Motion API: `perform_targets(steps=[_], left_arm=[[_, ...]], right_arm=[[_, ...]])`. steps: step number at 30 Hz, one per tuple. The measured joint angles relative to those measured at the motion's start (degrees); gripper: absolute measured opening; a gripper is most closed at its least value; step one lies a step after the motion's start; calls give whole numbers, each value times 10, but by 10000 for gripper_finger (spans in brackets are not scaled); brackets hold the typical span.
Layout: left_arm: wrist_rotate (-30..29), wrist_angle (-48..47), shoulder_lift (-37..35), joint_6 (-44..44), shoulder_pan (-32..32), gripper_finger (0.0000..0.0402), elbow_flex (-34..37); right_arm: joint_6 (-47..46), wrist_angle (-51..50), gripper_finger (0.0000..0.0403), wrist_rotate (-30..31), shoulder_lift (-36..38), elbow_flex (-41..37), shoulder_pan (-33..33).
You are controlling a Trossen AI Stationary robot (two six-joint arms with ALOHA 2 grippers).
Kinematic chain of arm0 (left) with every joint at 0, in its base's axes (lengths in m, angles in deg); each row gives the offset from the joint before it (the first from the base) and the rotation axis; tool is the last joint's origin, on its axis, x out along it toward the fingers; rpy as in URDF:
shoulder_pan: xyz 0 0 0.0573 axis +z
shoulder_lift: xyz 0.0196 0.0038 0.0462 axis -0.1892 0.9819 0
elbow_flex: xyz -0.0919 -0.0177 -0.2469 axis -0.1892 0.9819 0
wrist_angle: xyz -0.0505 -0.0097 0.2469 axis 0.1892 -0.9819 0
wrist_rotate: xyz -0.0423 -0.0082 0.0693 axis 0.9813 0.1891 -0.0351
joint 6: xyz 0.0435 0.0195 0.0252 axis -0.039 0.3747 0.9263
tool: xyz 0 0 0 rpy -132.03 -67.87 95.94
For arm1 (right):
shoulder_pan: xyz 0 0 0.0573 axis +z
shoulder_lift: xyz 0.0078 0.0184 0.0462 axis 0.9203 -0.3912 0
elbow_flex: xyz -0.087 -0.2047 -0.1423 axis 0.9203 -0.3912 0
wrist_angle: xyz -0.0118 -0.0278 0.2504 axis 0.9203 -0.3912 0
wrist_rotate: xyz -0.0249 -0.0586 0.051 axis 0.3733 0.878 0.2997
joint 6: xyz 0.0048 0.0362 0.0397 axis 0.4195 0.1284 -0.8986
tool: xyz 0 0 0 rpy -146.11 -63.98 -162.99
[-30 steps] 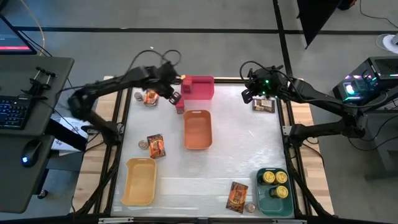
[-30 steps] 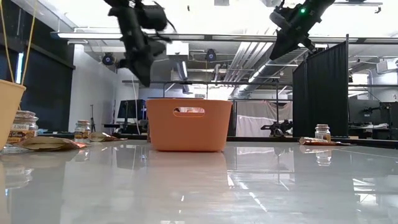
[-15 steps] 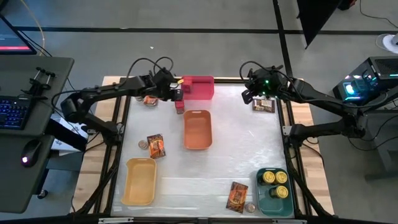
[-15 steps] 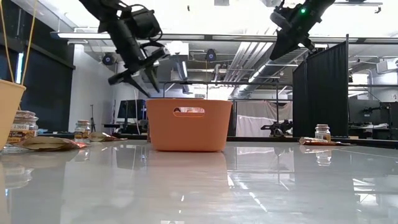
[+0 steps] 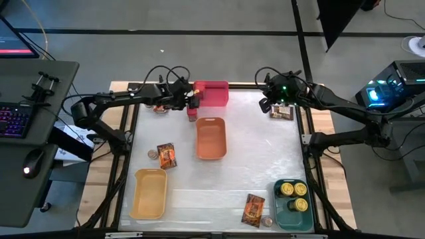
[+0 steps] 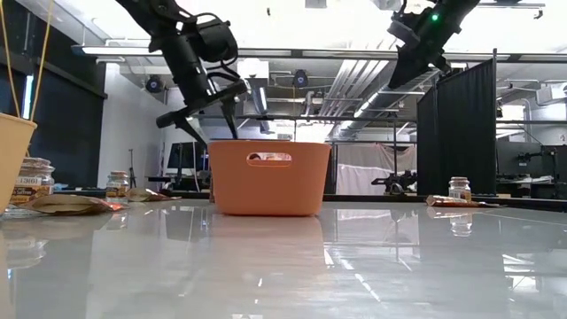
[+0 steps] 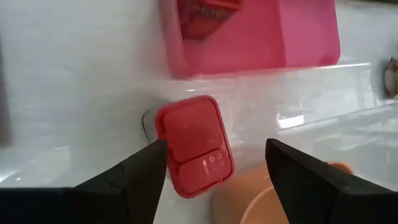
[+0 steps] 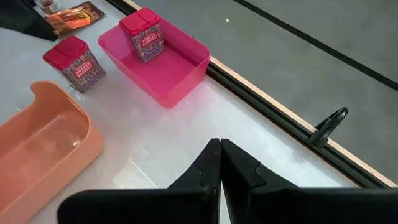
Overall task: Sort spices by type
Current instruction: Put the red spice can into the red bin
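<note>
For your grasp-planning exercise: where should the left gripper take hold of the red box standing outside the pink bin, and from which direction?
Come from above. The red box stands upright, lid up, between the pink bin and orange bin. The open left gripper is still above it, so probably lower it and close on its two opposite side walls.

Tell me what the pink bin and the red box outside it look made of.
Pink bin: apparently moulded plastic, glossy and slightly translucent, with thin walls catching highlights. Red box: smooth red lid, probably plastic; its patterned printed sides could be tin or card, unclear.

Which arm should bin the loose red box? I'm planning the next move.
Left: its open gripper hovers right over the red box beside the pink bin. The right gripper is shut, farther off.
</note>
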Motion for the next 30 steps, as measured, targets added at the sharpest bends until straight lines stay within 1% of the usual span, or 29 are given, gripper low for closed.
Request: perform_targets(steps=[5,9,11,18,21,27,30], left_arm=[[-5,0,20,-15,-9,258,0],[-49,1,20,-24,-17,258,0],[-60,1,20,-25,-19,258,0],[-63,1,45,-25,-19,258,-1],[-60,2,52,-3,-19,257,0],[-51,2,3,25,-15,257,-31],[-72,8,-21,71,-20,257,-33]], right_arm=[[5,0,0,-10,0,0,0],[7,0,0,-11,0,0,0],[7,0,0,-11,0,0,0],[9,0,0,-11,0,0,0],[8,0,0,-11,0,0,0],[5,1,0,-10,0,0,0],[2,2,0,-10,0,0,0]])
